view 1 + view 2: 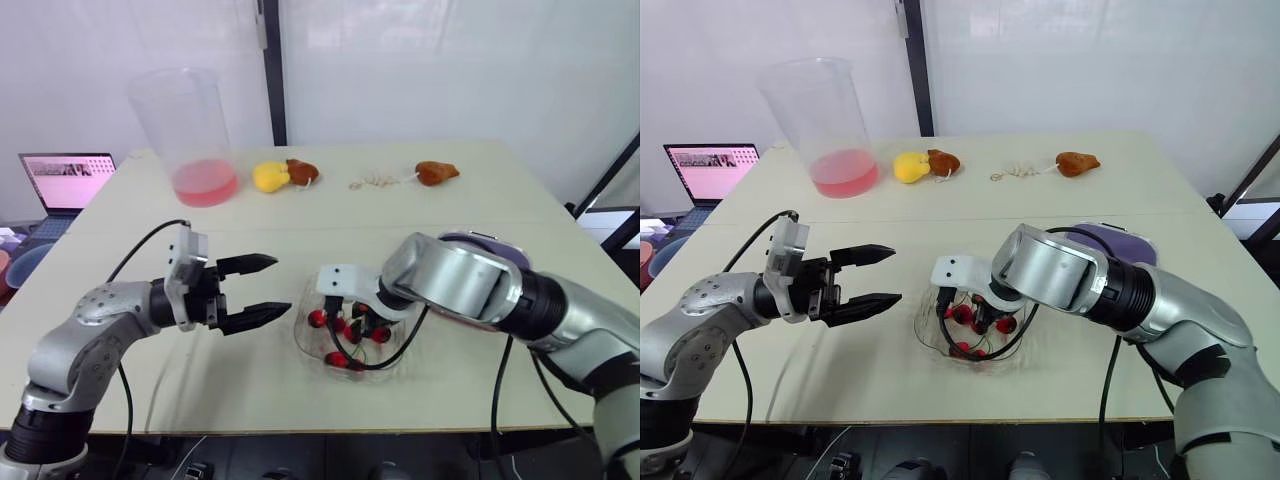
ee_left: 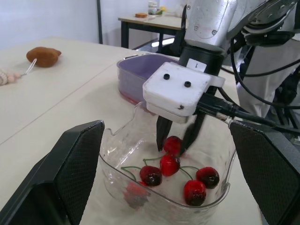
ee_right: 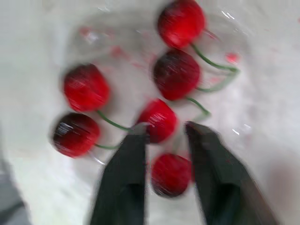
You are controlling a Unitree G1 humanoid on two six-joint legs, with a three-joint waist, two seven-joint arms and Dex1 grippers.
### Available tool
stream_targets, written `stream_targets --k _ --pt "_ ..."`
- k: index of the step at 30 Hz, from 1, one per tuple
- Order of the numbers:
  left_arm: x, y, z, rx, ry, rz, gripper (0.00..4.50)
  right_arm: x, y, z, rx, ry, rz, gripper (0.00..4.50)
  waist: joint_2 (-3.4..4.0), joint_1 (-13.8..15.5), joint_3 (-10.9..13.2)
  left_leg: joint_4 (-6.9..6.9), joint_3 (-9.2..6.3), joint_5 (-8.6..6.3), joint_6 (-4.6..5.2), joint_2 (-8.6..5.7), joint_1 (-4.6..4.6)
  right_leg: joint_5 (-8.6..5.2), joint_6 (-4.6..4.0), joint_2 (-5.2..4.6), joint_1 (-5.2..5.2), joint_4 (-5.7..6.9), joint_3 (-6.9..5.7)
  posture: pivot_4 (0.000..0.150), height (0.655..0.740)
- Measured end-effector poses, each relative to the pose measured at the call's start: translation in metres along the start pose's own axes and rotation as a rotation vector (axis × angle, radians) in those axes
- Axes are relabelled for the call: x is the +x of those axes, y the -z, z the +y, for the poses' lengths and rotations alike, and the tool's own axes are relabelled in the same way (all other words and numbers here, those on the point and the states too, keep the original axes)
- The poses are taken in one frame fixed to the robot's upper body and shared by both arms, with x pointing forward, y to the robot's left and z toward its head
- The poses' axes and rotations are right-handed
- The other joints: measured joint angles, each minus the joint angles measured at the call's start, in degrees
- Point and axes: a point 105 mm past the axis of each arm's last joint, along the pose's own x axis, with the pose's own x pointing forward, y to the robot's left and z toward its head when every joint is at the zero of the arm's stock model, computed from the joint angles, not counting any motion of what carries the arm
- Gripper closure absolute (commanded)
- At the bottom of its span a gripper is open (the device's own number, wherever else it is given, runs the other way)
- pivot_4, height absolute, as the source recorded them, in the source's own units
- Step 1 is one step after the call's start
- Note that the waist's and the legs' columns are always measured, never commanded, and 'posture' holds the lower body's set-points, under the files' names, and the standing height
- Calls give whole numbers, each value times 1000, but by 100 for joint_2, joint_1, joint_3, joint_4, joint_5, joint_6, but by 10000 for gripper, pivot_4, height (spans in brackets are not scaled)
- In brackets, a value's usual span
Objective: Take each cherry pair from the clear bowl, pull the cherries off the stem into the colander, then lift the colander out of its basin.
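I see the pale table with a tall clear plastic cup at its far left; there is pink liquid in the bottom of it. A laptop stands off the table on the left. The purple basin sits to the right, just behind my right arm. The clear bowl is near the middle of the near edge. The left gripper hovers just left of the bowl with its jaws spread wide and nothing between them. The right gripper reaches down into the bowl; its jaws are released, one on each side of a cherry, with a small gap on one side. The cherries, six that I can count, lie in the bowl with green stems attached
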Motion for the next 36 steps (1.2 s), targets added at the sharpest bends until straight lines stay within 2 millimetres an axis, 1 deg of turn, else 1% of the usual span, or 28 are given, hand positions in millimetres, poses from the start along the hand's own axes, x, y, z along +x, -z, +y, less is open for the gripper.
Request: stream_targets --k 3,9,13,16,19,20,28,34,36 --pt "1 0 0 0 6 1 0 0 1 0 22 5 -3 17069 0 10 0 1 0 0 0 0 0 0 0 0 1 0 0 1500 7400" --pt "2 -3 1 9 28 -1 0 10 5 4 58 -2 11 17069 0 -6 0 0 1 0 0 0 0 0 0 0 -1 0 0 1500 7400" --pt "2 -5 3 20 29 10 0 13 6 1 85 15 10 17069 0 -9 0 -1 1 0 0 0 0 0 0 0 -1 0 0 1500 7400" --pt "1 -4 3 17 29 15 0 19 10 2 102 13 19 17069 0 -8 0 0 1 0 0 0 0 0 0 -1 -1 0 0 1500 7400" --pt "1 -5 3 18 31 17 0 20 11 2 109 20 24 25417 0 -13 0 0 1 0 0 0 0 0 0 0 -1 1 0 1500 7400" --pt "1 -4 3 18 31 17 0 20 11 1 110 23 25 29748 0 -13 0 0 1 0 0 0 0 0 0 0 -1 0 0 1500 7400" --pt "1 -4 3 17 31 19 0 19 10 0 109 33 22 29748 0 -12 0 0 1 0 0 0 0 0 0 0 -1 1 0 1500 7400" --pt "1 -5 4 19 31 18 0 1 -4 -6 88 66 -36 29748 0 -10 0 -1 1 0 0 0 0 0 0 0 -1 1 0 1500 7400" --pt "1 -6 5 22 28 18 0 -2 -7 -5 83 63 -54 29748 0 -7 0 -1 1 0 0 0 0 0 0 0 -1 0 0 1500 7400"
